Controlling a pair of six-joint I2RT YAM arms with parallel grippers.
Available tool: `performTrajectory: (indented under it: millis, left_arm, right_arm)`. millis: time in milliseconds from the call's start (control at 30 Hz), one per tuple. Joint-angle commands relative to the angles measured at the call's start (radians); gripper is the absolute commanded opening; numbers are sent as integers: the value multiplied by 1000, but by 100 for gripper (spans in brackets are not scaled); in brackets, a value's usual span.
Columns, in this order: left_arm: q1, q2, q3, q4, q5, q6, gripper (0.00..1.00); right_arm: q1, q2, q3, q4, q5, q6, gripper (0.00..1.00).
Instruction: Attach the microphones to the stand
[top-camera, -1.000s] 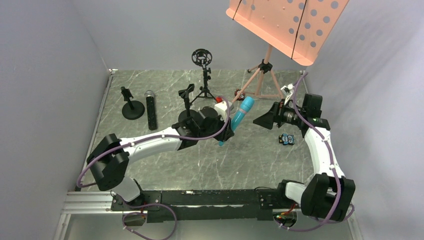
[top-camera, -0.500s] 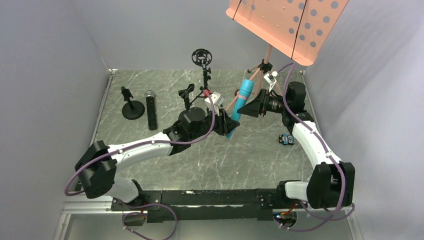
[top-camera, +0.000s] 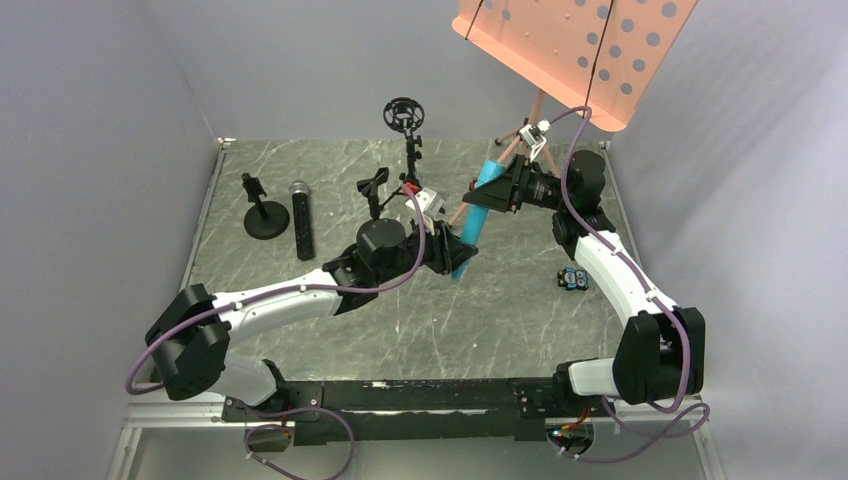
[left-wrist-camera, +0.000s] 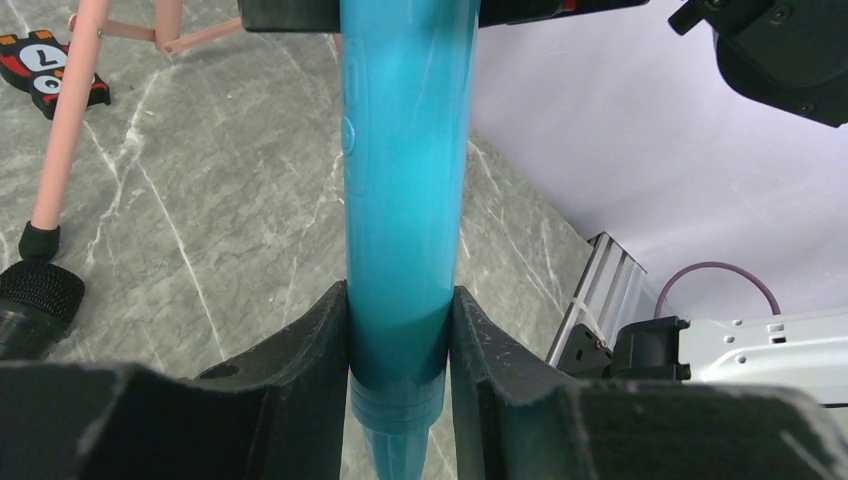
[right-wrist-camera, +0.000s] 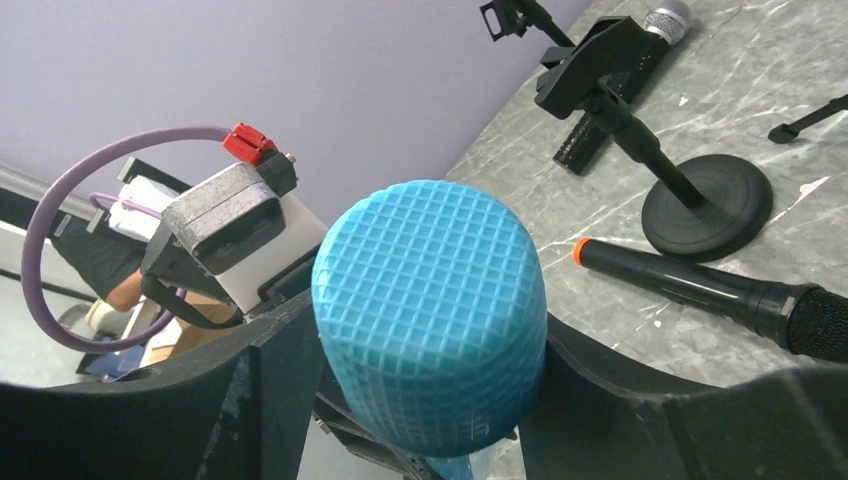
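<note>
1. We are pinching the cyan microphone (top-camera: 470, 228) by its lower end with the left gripper (left-wrist-camera: 398, 330).
2. We are closing the right gripper (right-wrist-camera: 430, 340) fingers around its gridded head.
3. We are holding it tilted above the table (top-camera: 500, 320), over its far half.

Cyan mic (right-wrist-camera: 430, 300) mesh head close up, between part-open right gripper (right-wrist-camera: 432, 405) fingers; black orange-ended mic (right-wrist-camera: 690, 290) lies on table near round-base stand (right-wrist-camera: 700, 195).

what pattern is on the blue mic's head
The mic head has a bright blue waffle grid; clearest in the right wrist view.
</note>
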Motion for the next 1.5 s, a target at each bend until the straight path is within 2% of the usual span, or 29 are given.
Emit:
performTrajectory:
  millis: [0, 233, 367, 467, 567, 733, 800, 867, 900, 967, 1000, 1133, 1233, 1367, 1467]
  left_arm:
    - [0, -57, 5, 42, 8, 8, 0]
    - [7, -81, -6, 32, 8, 15, 0]
    - [11, -91, -10, 25, 14, 20, 0]
    - [14, -88, -10, 18, 23, 20, 0]
    - [15, -82, -10, 14, 31, 15, 0]
    - [26, -86, -7, 0, 41, 11, 6]
    - [41, -96, -4, -20, 77, 10, 27]
    - [66, -127, -6, -55, 117, 11, 58]
    - [80, -151, -11, -76, 139, 16, 69]
    - [121, -202, -24, -138, 184, 32, 87]
    - [146, -232, -28, -178, 211, 44, 92]
    - [271, -355, -39, -397, 305, 114, 99]
    - [410, -456, -36, -572, 329, 197, 99]
    - [599, -491, -4, -719, 397, 292, 99]
    - [673, -453, 35, -787, 337, 441, 99]
  right_arm:
    - [22, -5, 42, 34, 3, 11, 66]
    - [26, -17, 49, -48, -8, -67, 70]
    - [27, -27, 41, -36, -15, -71, 65]
    - [27, -27, 42, 9, -27, -44, 53]
    - [32, -19, 40, 68, -45, 2, 31]
    - [52, -12, 45, 76, -65, 0, 10]
    - [54, -9, 71, 35, -66, -50, 6]
    - [56, 7, 132, -95, -62, -158, 4]
    - [60, 16, 174, -178, -56, -229, 4]
    - [70, 33, 255, -321, -32, -382, 3]
    - [78, 42, 289, -377, -19, -448, 3]
    - [116, 92, 394, -506, 15, -600, 2]
    - [148, 132, 458, -565, 62, -703, 2]
    - [212, 202, 581, -680, 165, -865, 3]
    - [238, 266, 675, -709, 205, -923, 3]
